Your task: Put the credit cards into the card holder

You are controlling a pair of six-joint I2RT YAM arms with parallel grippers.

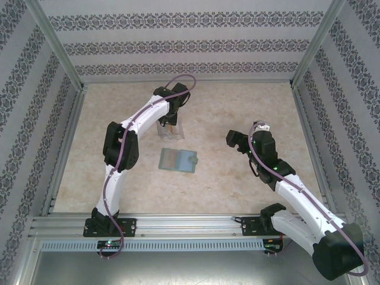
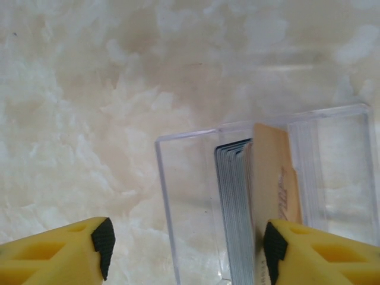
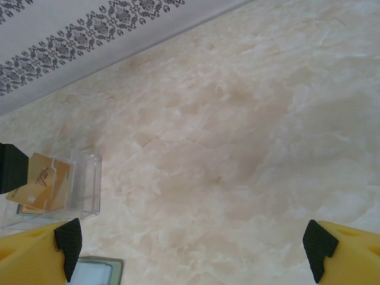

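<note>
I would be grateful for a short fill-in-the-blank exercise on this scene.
1. The cards stand inside a clear ____.
2. The wallet on the table is coloured ____.
3. The right gripper has its jaws ____.
Missing words: box; green; open.

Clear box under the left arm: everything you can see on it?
The clear box is a transparent thin-walled rectangular plastic case, apparently open-topped, sitting flat on the marble-look table beyond the green wallet. Inside, a stack of dark-edged cards stands on edge with a tan card against it. The left gripper hangs over it, open: one finger outside its wall, the other at the tan card.
</note>
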